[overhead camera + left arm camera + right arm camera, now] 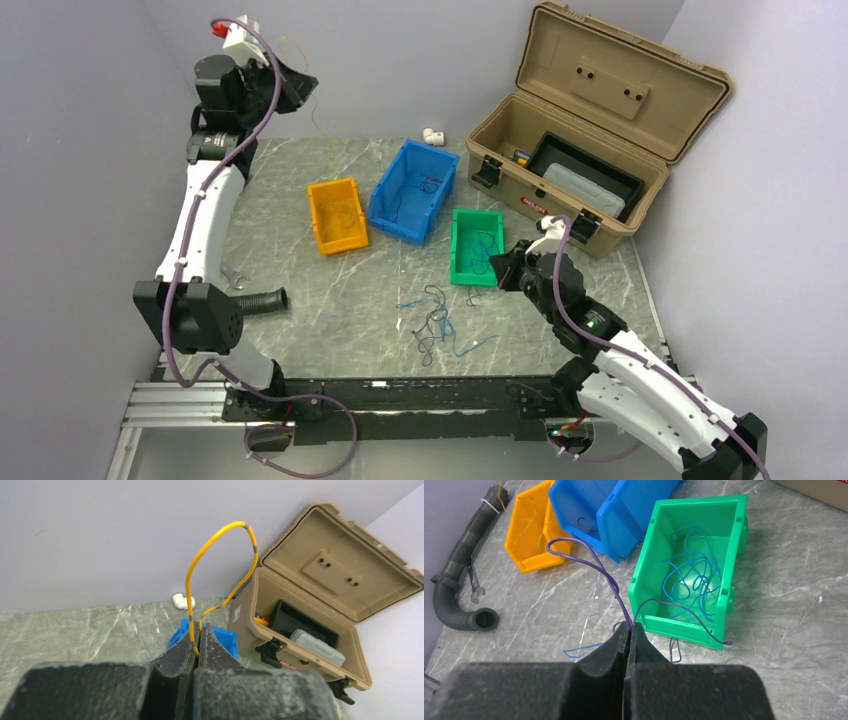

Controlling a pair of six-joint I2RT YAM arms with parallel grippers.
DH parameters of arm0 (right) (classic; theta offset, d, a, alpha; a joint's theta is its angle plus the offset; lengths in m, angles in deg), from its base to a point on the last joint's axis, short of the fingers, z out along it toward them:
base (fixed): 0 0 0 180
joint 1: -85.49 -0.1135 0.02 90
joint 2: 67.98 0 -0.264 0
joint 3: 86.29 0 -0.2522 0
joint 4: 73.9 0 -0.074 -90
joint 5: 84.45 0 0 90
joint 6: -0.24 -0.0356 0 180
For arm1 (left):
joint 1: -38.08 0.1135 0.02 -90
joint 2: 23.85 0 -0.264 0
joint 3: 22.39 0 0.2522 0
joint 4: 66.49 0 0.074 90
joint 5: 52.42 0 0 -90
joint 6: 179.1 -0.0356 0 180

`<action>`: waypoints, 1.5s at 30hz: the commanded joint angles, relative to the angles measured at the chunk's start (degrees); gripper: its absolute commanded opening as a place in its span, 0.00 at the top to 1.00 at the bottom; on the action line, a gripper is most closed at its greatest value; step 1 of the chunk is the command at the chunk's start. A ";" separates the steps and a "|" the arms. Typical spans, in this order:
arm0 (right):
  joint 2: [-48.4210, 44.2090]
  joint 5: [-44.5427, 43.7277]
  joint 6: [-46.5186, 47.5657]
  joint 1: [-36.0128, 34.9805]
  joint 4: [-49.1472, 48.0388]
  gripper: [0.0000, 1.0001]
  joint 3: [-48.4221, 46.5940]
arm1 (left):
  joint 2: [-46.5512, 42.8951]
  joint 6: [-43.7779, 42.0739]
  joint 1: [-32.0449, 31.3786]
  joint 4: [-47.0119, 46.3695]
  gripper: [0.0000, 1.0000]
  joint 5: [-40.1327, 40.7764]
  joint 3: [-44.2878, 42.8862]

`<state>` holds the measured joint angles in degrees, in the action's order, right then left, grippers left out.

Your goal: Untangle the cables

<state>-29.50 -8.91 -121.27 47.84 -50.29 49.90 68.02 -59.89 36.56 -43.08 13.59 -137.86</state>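
A loose tangle of thin blue and dark cables lies on the marble table between the arms. My left gripper is raised high at the back left and is shut on a yellow cable, which arcs up in a loop above the fingers. My right gripper is held well above the table beside the green bin and is shut on a purple cable. One end of it curls up to the left. The other end trails across the bin's front rim. Several blue cables lie coiled inside that bin.
An orange bin and a blue bin stand left of the green one. An open tan case fills the back right. A black corrugated hose and a small wrench lie at the left. A white fitting is by the back wall.
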 commanded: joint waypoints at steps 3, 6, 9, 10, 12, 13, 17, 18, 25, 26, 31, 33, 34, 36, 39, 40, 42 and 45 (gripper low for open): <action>-1.38 -0.28 0.52 -0.06 -0.51 1.00 -2.34 | 0.08 -3.78 -1.56 -2.53 1.00 4.10 5.96; -1.47 -0.55 0.61 -0.06 -0.02 1.00 -2.69 | -0.18 -3.81 -2.38 -4.93 1.00 4.77 10.20; -1.80 -0.42 0.49 -0.06 0.17 1.00 -2.66 | -0.25 -4.27 -2.98 -5.88 1.00 5.85 14.01; -1.84 -0.42 0.41 -0.09 0.17 1.00 -2.62 | -0.23 -4.44 -3.11 -6.01 1.00 6.15 15.03; -1.90 -0.27 0.44 -0.08 0.26 1.00 -2.58 | -0.43 -4.76 -3.35 -6.40 1.00 6.76 16.97; -1.82 -0.24 0.48 0.01 0.38 1.00 -2.58 | -0.49 -4.90 -3.46 -6.64 1.00 7.11 17.97; -1.89 -0.14 0.40 0.00 0.21 1.00 -2.49 | -0.98 -5.92 -3.99 -6.77 1.00 9.13 21.70; -1.94 0.05 0.34 -0.01 -0.01 1.00 -2.44 | -1.16 -6.20 -4.09 -6.63 1.00 10.13 22.64; -1.54 0.53 0.22 -0.04 -0.09 1.00 -2.60 | -1.50 -7.30 -4.11 -5.52 1.00 14.19 28.24; -1.63 0.48 0.17 -0.01 -0.09 1.00 -2.54 | -1.82 -7.63 -4.11 -4.75 1.00 15.08 28.42; -2.17 0.44 0.13 -0.05 0.18 1.00 -2.32 | -4.23 -10.23 -4.15 0.36 1.00 21.36 28.21; -2.09 0.53 0.13 -0.04 0.32 1.00 -2.40 | -5.19 -12.35 -4.19 3.52 1.00 24.62 27.58; -2.09 0.61 0.11 -0.03 0.32 1.00 -2.41 | -5.46 -13.68 -4.26 4.85 1.00 26.90 27.26; -2.15 0.97 0.06 -0.05 0.12 1.00 -2.37 | -5.80 -15.76 -4.43 7.34 1.00 30.01 26.82; -1.71 1.31 0.09 0.00 -0.09 1.00 -2.35 | -5.79 -17.91 -5.43 9.01 1.00 33.15 27.01; -1.67 1.50 0.12 -0.02 -0.08 1.00 -2.44 | -5.70 -18.30 -6.11 9.57 1.00 34.31 27.29; -1.49 1.71 0.21 -0.03 0.06 1.00 -2.70 | -5.77 -19.02 -7.86 9.70 1.00 36.96 28.72; -1.63 1.83 0.13 -0.03 0.01 1.00 -2.40 | -5.64 -19.75 -8.73 7.31 1.00 38.75 31.66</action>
<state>-30.86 -7.86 -121.29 47.84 -49.62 49.88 63.74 -76.61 29.48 -34.97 46.92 -108.59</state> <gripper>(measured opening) 0.015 0.013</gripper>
